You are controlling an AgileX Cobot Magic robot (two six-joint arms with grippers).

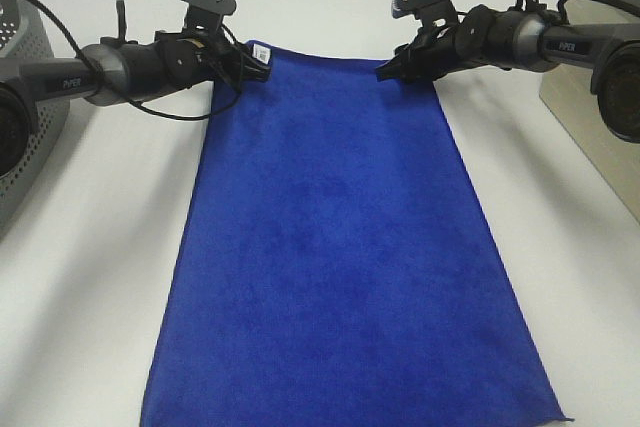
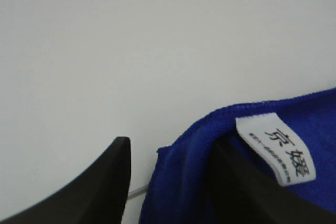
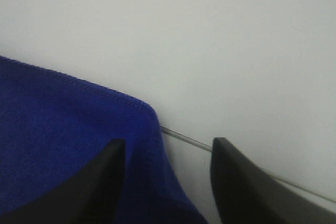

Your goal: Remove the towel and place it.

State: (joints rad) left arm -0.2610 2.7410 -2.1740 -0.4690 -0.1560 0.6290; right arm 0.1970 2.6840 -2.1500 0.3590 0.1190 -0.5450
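Spreading across most of the white counter [image 1: 90,247], the blue towel [image 1: 340,247] lies flat and lengthwise, its near edge at the counter's near edge and its far edge well toward the far side. It narrows toward the far end, where its two corners sit under the two arms.

A grey slatted basket [image 1: 25,97] stands at the counter's left edge; its inside cannot be seen. A beige box [image 1: 590,67] stands at the right edge, and its contents are hidden too.

The left hand [image 1: 252,67] is at the towel's far left corner. In the left wrist view its two dark fingers [image 2: 94,187] are spread apart, with the corner of the cloth lying between them and one finger resting over the blue fabric. The right hand [image 1: 392,69] is at the far right corner; its fingers [image 3: 100,182] are likewise spread, one over the cloth and the other over bare counter, the corner lying loose between them.

A small white tag [image 2: 275,148] with dark printed characters lies on the towel at the left corner.
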